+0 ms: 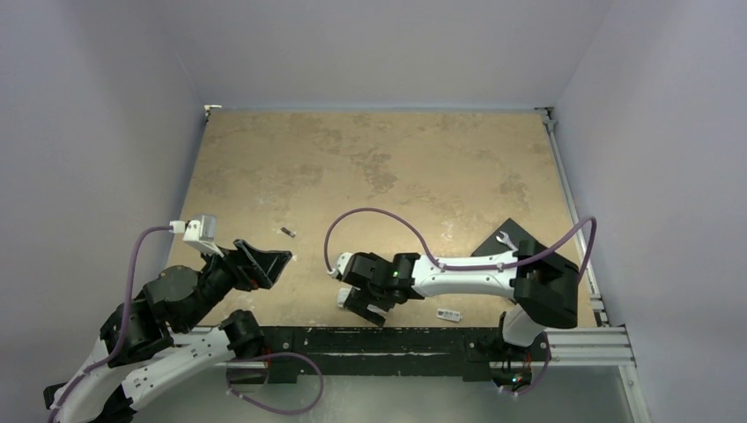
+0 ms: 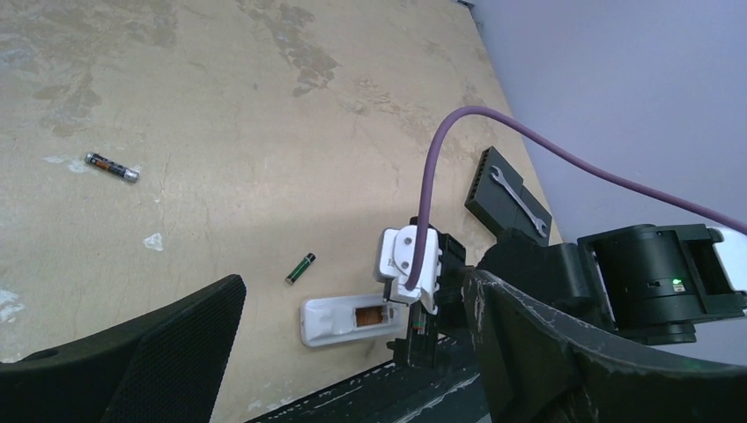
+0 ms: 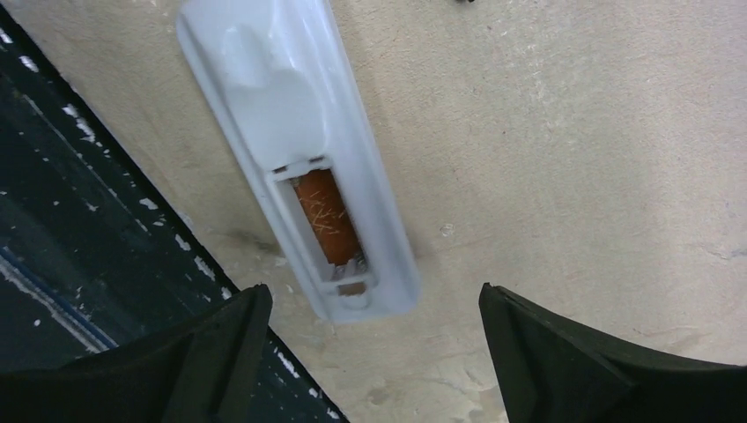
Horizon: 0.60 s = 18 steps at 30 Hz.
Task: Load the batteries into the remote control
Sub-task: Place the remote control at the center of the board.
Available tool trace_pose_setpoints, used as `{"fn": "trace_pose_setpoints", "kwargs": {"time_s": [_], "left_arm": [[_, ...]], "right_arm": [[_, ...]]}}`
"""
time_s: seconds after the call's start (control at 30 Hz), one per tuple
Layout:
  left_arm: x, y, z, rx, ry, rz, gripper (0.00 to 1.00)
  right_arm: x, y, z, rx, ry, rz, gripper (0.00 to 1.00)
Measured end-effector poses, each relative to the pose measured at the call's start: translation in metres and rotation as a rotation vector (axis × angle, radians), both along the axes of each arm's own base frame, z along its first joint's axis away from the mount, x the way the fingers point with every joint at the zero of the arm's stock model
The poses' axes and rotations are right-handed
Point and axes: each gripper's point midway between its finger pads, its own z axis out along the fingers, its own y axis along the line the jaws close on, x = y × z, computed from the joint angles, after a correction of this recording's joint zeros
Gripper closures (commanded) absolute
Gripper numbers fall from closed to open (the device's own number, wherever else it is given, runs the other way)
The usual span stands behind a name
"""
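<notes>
The remote control (image 3: 291,132) lies face down near the table's front edge, its back compartment (image 3: 326,216) open with an orange-brown surface showing inside. My right gripper (image 3: 377,339) hovers open just over the remote's compartment end, one finger on each side, touching nothing. In the left wrist view the remote control (image 2: 339,322) lies below the right wrist. One of the batteries (image 2: 300,268), dark with green, lies just beyond it, and another (image 2: 112,166) lies farther left. My left gripper (image 2: 352,392) is open and empty, back from the remote. In the top view the left gripper (image 1: 264,263) sits left of the right gripper (image 1: 357,300).
A small white cover piece (image 1: 449,314) lies by the front edge under the right forearm. A black holder with a wrench (image 1: 509,238) sits at the right. The black front rail (image 1: 379,339) borders the table. A purple cable (image 1: 379,216) loops over the middle.
</notes>
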Motion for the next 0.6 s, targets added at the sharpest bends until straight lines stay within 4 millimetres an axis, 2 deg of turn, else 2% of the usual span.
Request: {"fn": "trace_pose_setpoints", "kwargs": {"time_s": [0.37,0.6], "left_arm": [[0.000,0.000,0.000,-0.001,-0.001,0.000,0.02],[0.000,0.000,-0.001,0.001,0.000,0.000,0.01]], "right_arm": [[0.003,0.008,0.046,0.154,-0.038,-0.052,0.01],[0.029,0.020,0.086,0.312,-0.097,-0.171,0.01]]}}
